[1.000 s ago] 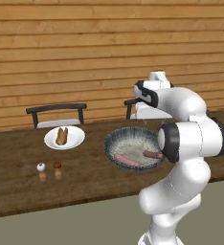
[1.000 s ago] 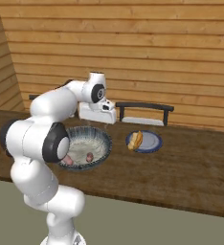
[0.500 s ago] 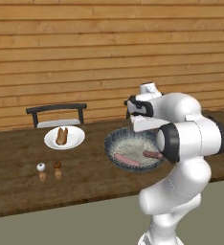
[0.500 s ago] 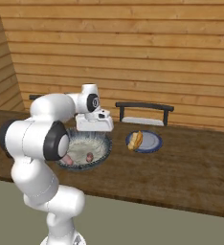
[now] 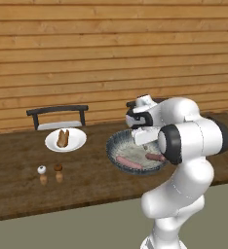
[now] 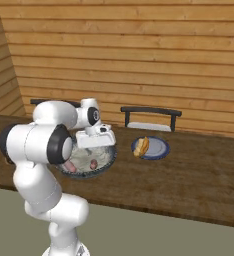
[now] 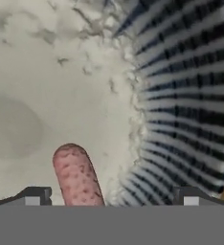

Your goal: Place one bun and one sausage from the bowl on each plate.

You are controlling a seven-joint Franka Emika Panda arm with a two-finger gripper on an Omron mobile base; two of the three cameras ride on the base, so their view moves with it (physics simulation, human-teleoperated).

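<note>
Gripper: the gripper (image 7: pixel 111 196) hangs spread wide inside the bowl (image 5: pixel 117 146), holding nothing.
Sausage: a sausage (image 7: pixel 78 176) lies between its tips.
Bowl: mid-counter (image 5: pixel 18 189), between white plate (image 5: pixel 77 142) and blue-grey plate (image 6: pixel 159 150).

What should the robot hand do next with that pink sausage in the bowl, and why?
Probably go straight down and close on the sausage. The fingers are open and empty above the bowl, and the sausage end lies between them. The white plate holds only a bun, so it seems to need a sausage.
</note>
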